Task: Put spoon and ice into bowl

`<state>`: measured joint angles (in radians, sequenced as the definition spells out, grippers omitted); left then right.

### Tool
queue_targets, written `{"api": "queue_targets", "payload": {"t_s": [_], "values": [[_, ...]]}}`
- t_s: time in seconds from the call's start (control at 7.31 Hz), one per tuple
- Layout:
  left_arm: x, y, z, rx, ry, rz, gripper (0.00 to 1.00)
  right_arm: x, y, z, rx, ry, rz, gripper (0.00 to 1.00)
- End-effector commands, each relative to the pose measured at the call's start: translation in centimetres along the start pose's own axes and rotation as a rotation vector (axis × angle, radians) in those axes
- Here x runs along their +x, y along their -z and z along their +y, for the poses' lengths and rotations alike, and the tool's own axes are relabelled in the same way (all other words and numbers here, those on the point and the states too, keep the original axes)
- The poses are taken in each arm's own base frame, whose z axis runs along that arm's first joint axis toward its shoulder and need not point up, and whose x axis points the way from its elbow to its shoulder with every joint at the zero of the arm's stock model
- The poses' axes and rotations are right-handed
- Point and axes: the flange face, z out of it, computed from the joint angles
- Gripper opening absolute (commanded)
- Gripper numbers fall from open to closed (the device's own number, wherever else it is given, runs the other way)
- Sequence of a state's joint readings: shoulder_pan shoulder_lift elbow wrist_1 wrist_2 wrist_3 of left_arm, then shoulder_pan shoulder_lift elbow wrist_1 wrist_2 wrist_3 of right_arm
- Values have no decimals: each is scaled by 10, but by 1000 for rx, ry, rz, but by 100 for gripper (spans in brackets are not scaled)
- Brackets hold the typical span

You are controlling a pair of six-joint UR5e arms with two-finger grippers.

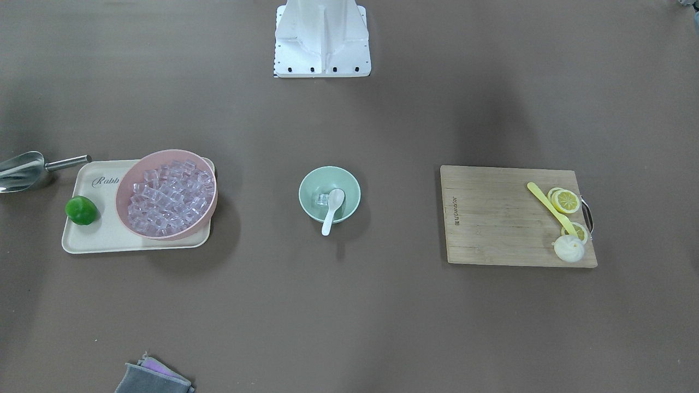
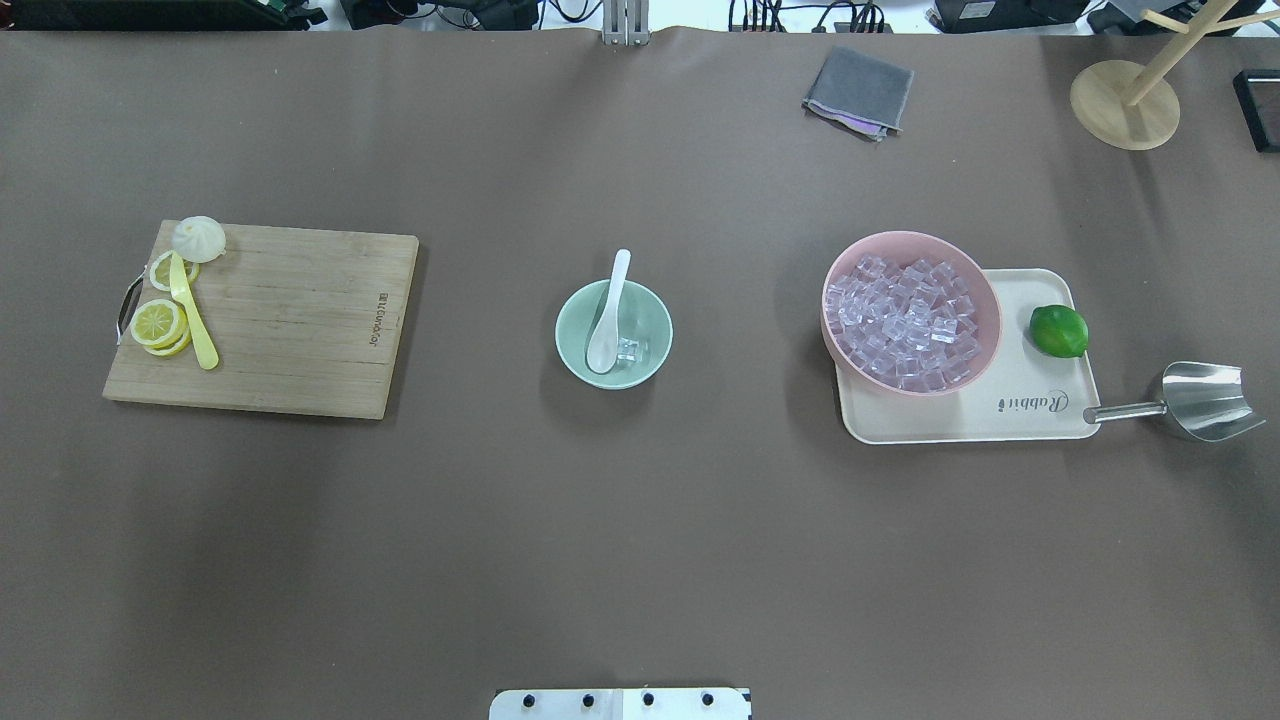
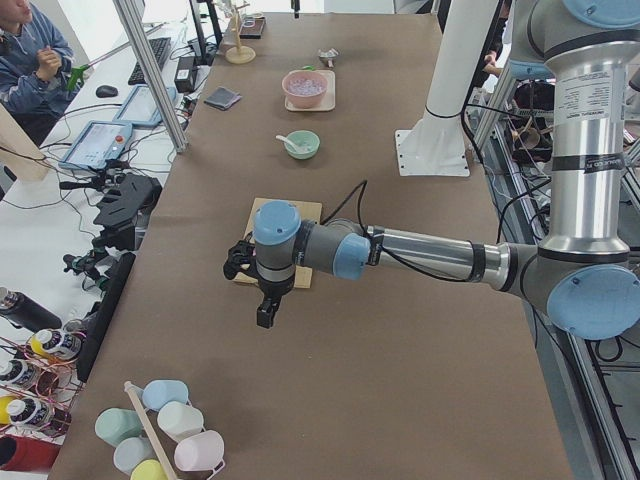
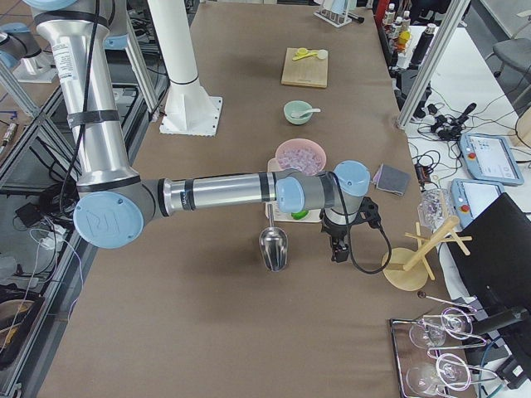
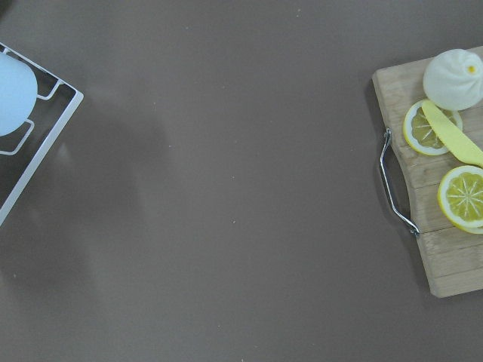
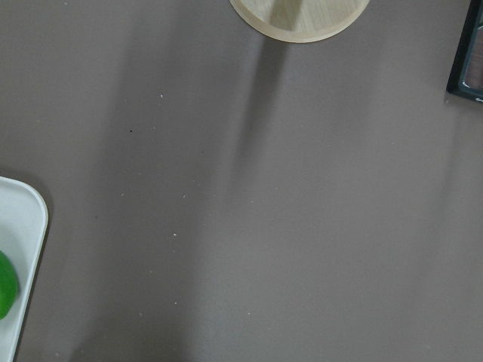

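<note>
The mint-green bowl (image 1: 329,185) stands at the table's middle, also in the overhead view (image 2: 613,375). The white spoon (image 1: 332,210) lies with its scoop inside the bowl and its handle over the rim. One clear ice cube (image 1: 322,199) sits in the bowl beside the scoop. My left gripper (image 3: 266,318) hangs above the table, off the cutting board's outer end. My right gripper (image 4: 336,253) hangs above the table beyond the tray and the metal scoop. Both show only in the side views, so I cannot tell whether they are open or shut. The wrist views show no fingers.
A pink bowl (image 2: 910,312) full of ice cubes sits on a cream tray (image 2: 1010,420) with a lime (image 2: 1058,331). A metal scoop (image 2: 1200,401) lies beside the tray. A wooden cutting board (image 2: 290,320) holds lemon slices, a yellow utensil and a bun. A grey cloth (image 2: 858,92) lies at the far edge.
</note>
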<state>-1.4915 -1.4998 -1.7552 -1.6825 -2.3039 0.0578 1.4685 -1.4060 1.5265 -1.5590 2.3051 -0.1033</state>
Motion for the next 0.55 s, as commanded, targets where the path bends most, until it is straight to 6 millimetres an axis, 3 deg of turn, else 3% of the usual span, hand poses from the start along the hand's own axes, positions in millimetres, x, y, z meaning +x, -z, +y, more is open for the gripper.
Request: {"api": "queue_targets", "payload": {"t_s": [0.0, 0.41], "values": [[-4, 1, 3, 0, 12, -1, 98, 4, 2, 4, 7, -5, -23, 100], [-3, 22, -6, 45, 0, -18, 98, 1, 3, 9, 11, -10, -39, 100]]}}
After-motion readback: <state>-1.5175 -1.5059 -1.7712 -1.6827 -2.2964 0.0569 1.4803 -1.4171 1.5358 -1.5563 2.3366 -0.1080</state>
